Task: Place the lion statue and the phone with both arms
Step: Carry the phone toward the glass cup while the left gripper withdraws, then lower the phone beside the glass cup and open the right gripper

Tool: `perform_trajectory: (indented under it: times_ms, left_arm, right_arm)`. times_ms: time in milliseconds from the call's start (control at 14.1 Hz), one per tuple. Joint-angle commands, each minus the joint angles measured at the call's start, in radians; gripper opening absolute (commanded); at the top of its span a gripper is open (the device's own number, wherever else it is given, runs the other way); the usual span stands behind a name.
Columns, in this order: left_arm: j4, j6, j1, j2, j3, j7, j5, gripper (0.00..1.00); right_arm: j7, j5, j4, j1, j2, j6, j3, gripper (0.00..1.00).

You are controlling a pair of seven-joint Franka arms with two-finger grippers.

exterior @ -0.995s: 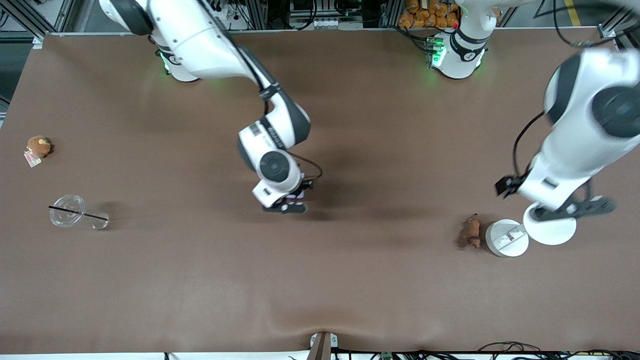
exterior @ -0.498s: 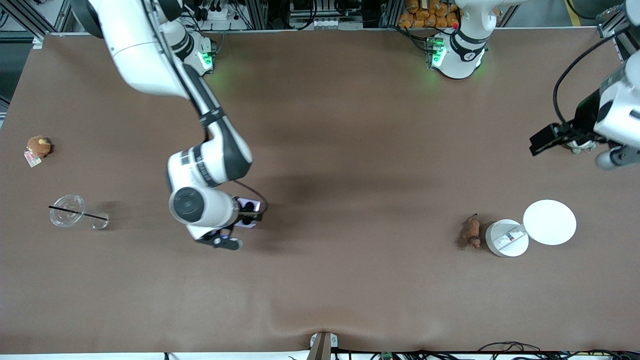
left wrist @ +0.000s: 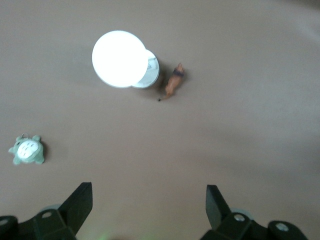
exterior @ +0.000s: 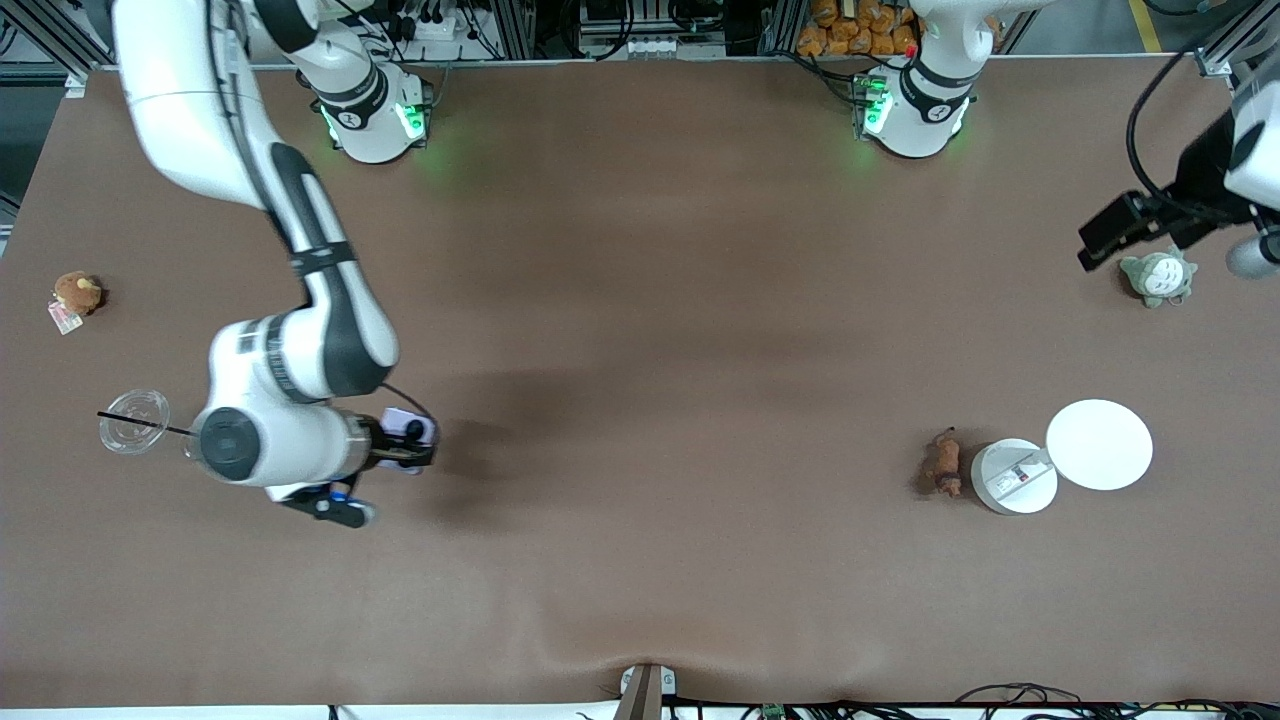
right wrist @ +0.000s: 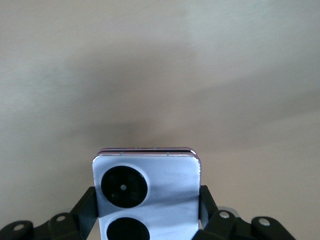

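The phone, pale lavender-white with two black camera circles, stands between the fingers of my right gripper, which is shut on it. That gripper hangs low over the table beside a clear cup. The lion statue, small and reddish-brown, lies on the table next to a white round container. It also shows in the left wrist view as the lion statue. My left gripper is open and empty, high over the left arm's end of the table, well apart from the lion.
A white round disc touches the container. A grey-green plush sits near the table's edge at the left arm's end. A clear cup with a black straw and a brown plush with a tag lie at the right arm's end.
The right arm swung with the phone from mid-table toward its own end, and is still moving near the clear cup. The left arm pulled up and away from the white disc toward the table's edge.
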Motion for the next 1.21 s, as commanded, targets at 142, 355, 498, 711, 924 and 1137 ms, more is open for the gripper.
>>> perform_trajectory:
  times_ms: [142, 355, 498, 711, 924, 1137]
  left_arm:
    - [-0.021, -0.080, -0.180, -0.061, 0.190, 0.045, -0.020, 1.00]
    - [-0.021, -0.103, -0.189, -0.066, 0.196, 0.109, -0.024, 1.00]
    - [-0.041, -0.105, -0.180, -0.088, 0.205, 0.113, -0.063, 1.00]
    - [-0.053, -0.103, -0.127, -0.095, 0.192, 0.114, -0.083, 1.00]
    - [-0.053, -0.094, -0.100, -0.091, 0.184, 0.114, -0.106, 1.00]
    - [-0.053, -0.072, -0.085, -0.088, 0.182, 0.114, -0.107, 1.00]
  right_arm:
    - [-0.115, -0.017, -0.031, -0.120, -0.025, -0.036, 0.015, 0.00]
    - [-0.207, -0.017, -0.104, -0.148, -0.023, 0.056, -0.021, 0.00]
    - [-0.308, -0.020, -0.152, -0.168, -0.019, 0.145, -0.049, 0.00]
    - [-0.486, -0.017, -0.219, -0.247, -0.009, 0.267, -0.051, 0.00]
    - [-0.494, -0.017, -0.252, -0.257, -0.002, 0.321, -0.051, 0.00]
    - [-0.494, -0.017, -0.313, -0.255, 0.000, 0.395, -0.051, 0.00]
